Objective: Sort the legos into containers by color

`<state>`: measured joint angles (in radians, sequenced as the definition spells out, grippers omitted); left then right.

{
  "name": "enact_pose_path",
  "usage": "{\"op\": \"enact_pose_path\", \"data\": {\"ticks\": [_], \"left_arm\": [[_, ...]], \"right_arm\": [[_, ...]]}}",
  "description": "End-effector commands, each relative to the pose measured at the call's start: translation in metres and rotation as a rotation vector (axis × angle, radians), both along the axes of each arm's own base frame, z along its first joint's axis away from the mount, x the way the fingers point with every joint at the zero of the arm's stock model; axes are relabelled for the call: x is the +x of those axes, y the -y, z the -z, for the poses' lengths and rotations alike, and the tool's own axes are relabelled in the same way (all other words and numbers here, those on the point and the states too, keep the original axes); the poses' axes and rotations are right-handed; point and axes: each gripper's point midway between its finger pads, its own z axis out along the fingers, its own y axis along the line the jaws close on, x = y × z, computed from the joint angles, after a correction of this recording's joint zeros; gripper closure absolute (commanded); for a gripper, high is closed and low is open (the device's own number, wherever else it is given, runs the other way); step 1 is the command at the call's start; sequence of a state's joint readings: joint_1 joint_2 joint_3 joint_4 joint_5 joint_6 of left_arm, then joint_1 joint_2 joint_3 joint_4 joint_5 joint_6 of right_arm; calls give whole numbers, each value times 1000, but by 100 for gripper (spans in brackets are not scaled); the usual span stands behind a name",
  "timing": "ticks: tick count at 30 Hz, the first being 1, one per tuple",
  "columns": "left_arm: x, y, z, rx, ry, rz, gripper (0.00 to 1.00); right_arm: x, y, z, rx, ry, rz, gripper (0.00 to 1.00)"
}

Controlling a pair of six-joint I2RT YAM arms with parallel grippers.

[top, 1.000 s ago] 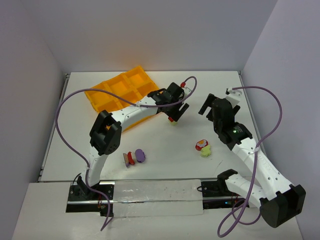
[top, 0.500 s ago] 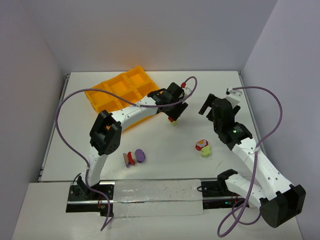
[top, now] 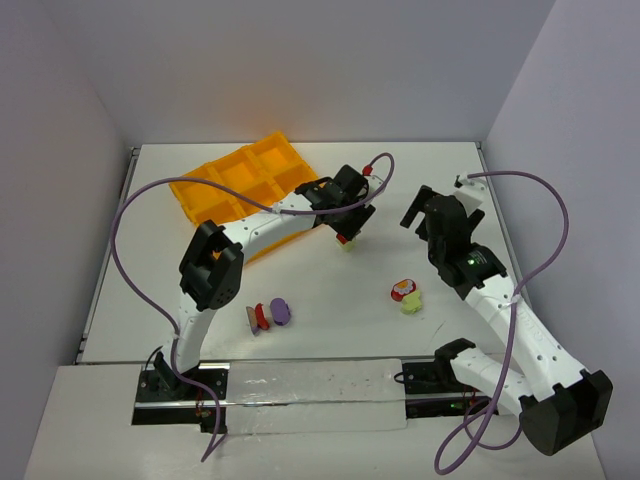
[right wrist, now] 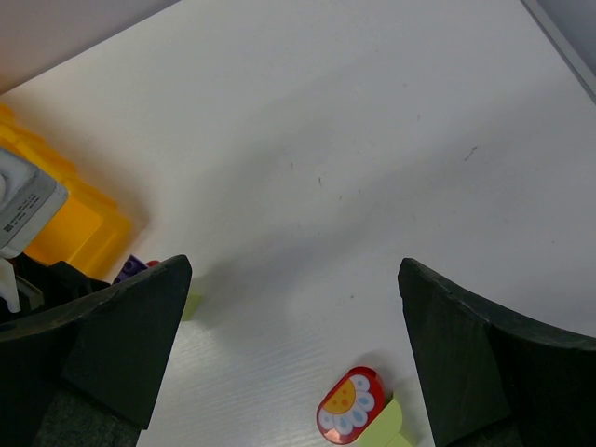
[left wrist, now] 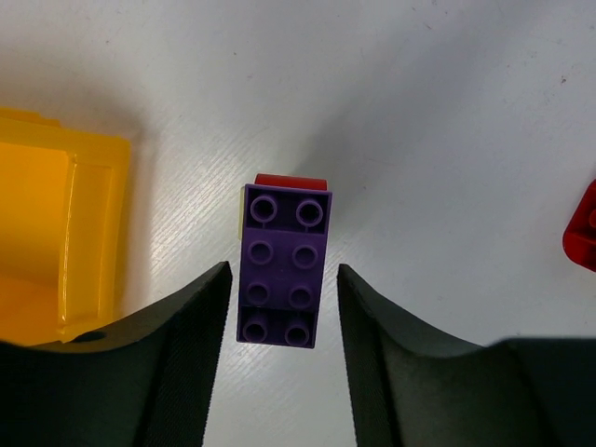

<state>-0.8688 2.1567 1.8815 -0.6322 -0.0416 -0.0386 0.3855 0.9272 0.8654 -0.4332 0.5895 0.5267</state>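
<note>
Left wrist view: the left gripper (left wrist: 283,276) is at a narrow setting, with one finger on each side of a purple lego (left wrist: 284,267). A thin strip of table shows between each finger and the brick, so no contact is visible. The purple lego is a two-by-four studded brick, studs up. It sits on a red lego (left wrist: 291,181), of which only the far edge shows. A pale yellow-green sliver shows along one long side of the purple brick. This stack rests on the table (top: 330,170), outside the orange-yellow tray (left wrist: 88,233) and just beside one of its outer walls. No part of the stack is inside a cell. Another red piece (left wrist: 582,233) is cut off by the frame edge on the side of the stack away from the tray.

Right wrist view: the right gripper (right wrist: 291,279) is at its wide setting and holds nothing. It hangs above bare table, well apart from the tray.

Top external view: a red rounded piece with a white flower print (top: 404,290) sits joined to a yellow-green lego (top: 411,304). This pair lies well apart from the tray, beyond the left gripper. A second cluster (top: 267,315) of red, purple and pale pieces lies apart from the tray, on its side nearest the arm bases. The visible tray cells show no legos.
</note>
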Motion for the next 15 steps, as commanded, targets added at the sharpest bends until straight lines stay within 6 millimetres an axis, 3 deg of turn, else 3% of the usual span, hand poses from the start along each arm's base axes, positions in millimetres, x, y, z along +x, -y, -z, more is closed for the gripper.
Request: {"op": "enact_pose_path", "data": {"ticks": [1, 9, 11, 14, 15], "left_arm": [[0, 13, -22, -72, 30, 23, 49], [0, 14, -24, -76, 34, 32, 57], [1, 14, -27, -76, 37, 31, 67], [2, 13, -39, -112, 29, 21, 100], [-1, 13, -46, -145, 9, 29, 100]], "right_arm": [[6, 9, -32, -5, 79, 51, 0], [9, 11, -37, -5, 91, 53, 0], [9, 11, -38, -4, 94, 53, 0], [10, 9, -36, -7, 89, 38, 0], [11, 8, -35, -9, 86, 26, 0]]}}
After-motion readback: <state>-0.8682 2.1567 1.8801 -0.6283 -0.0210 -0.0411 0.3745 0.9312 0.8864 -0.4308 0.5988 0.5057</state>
